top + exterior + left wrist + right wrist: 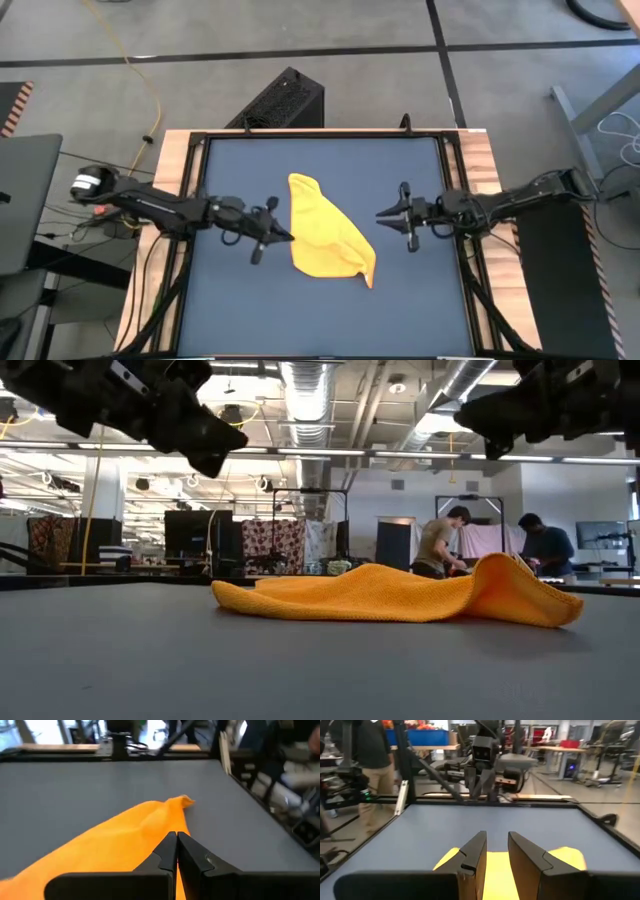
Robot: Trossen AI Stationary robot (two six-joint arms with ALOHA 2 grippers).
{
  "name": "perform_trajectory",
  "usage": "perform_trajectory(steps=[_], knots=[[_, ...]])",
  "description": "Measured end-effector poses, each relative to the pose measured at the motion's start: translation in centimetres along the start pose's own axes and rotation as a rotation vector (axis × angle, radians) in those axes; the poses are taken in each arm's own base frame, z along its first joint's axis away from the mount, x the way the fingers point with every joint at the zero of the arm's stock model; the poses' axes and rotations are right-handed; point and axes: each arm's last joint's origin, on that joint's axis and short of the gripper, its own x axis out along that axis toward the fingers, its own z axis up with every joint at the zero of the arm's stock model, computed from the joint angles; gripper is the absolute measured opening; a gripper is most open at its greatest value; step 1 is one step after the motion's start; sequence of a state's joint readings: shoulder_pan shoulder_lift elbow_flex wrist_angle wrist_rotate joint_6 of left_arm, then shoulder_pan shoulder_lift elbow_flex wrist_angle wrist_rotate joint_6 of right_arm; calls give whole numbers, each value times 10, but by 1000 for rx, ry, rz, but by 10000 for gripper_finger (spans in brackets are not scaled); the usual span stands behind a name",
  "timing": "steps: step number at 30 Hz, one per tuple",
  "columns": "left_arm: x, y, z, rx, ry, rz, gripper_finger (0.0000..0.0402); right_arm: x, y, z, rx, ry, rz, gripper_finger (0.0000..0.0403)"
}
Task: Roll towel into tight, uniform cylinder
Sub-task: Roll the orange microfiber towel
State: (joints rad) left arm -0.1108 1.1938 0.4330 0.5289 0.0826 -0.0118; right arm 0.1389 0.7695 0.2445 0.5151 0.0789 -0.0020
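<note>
The towel [325, 238] is a bright yellow cloth lying loosely folded and flat on the dark mat, mid-table. In the low view it [400, 595] is a low heap with a raised fold at one end. My left gripper [285, 237] is shut and empty, at the towel's left edge. The left wrist view shows its fingers [176, 842] pressed together above the cloth [125, 835]. My right gripper [383, 213] hovers just right of the towel, fingers a narrow gap apart and empty [497, 845]. Bare mat lies below it. In the low view both arms are off the table.
The dark mat [240, 310] sits in a black frame on a wooden table [485, 160]. A black box [285, 100] stands on the floor beyond the table. Two people [440, 540] stand far off in the room. Another person [370, 755] stands beside the table.
</note>
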Motion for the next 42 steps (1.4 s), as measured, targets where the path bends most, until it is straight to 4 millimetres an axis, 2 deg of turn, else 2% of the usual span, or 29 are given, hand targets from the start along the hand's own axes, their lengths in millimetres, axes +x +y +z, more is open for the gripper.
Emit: perform_trajectory(steps=[5, 12, 17, 21, 29, 35, 37, 42], knots=[[27, -14, -6, 90, 70, -63, 14, 21, 14, 2, -8, 68, 63, 108], [60, -31, -19, 214, 177, -101, 81, 57, 23, 1, -31, 162, 47, 108], [71, -38, -28, 245, 347, -137, 122, 81, 26, -3, -58, 211, 50, 108], [76, -37, -33, 246, 417, -140, 131, 95, 29, -8, -109, 243, 56, 108], [84, -35, -54, 330, 518, -152, 128, 116, 29, -16, -143, 285, 54, 108], [93, -30, -59, 443, 577, -86, 123, 117, 30, -26, -153, 337, 58, 108], [93, -30, -57, 465, 621, -79, 104, 118, 30, -25, -157, 329, 58, 108], [102, -29, -34, 477, 635, -49, 13, 110, 29, -16, -168, 346, 61, 108]])
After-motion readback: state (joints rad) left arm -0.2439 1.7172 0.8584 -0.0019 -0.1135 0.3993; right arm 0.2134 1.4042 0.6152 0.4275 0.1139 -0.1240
